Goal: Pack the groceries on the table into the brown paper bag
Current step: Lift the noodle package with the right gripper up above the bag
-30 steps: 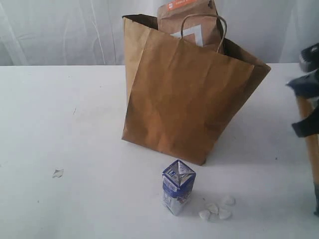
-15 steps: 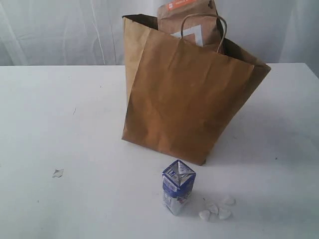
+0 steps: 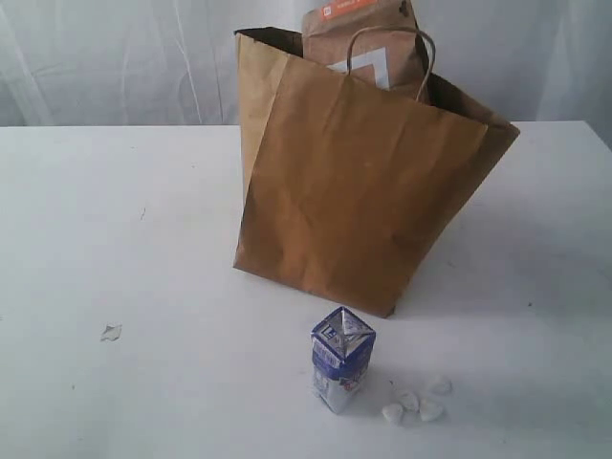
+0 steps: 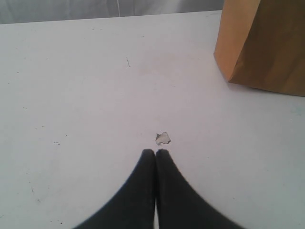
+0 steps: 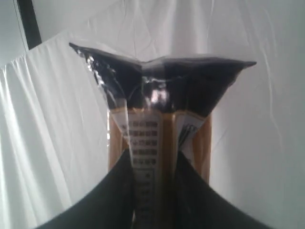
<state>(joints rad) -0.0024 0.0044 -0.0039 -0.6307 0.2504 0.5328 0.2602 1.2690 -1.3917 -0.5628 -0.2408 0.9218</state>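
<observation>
White pleated curtain cloth (image 3: 115, 57) hangs behind a broad, plain white counter (image 3: 115, 220) that fills most of the exterior view. Toward the back of the counter, a little right of the middle, stands a tall creased brown kraft paper bag (image 3: 354, 201) with twisted cord handles, its mouth open and its body leaning slightly; one lower corner of it also shows in the left wrist view (image 4: 267, 47). A tan kraft pouch with an orange strip (image 3: 359, 38) sits upright inside the bag, its top rising above the rim. The long printed packet (image 5: 157, 86), with a dark crimped end, tan sides and a white label strip of fine print, appears only in the right wrist view, where it is seen against the white cloth. There the right pincer (image 5: 155, 157) pinches it, one black finger on either side of the label strip. A small blue-and-white gable-top carton (image 3: 341, 359) stands upright on the counter in front of the bag, near but apart from it. The left pincer (image 4: 156, 152) hovers low over bare counter with its two black fingers pressed together and nothing between them; neither pincer shows in the exterior view. A cluster of small white rounded pieces (image 3: 416, 402) lies on the counter just to the right of the carton. A tiny pale scrap (image 3: 111, 333) lies well off to the left, just ahead of the left pincer's tips (image 4: 163, 138).
</observation>
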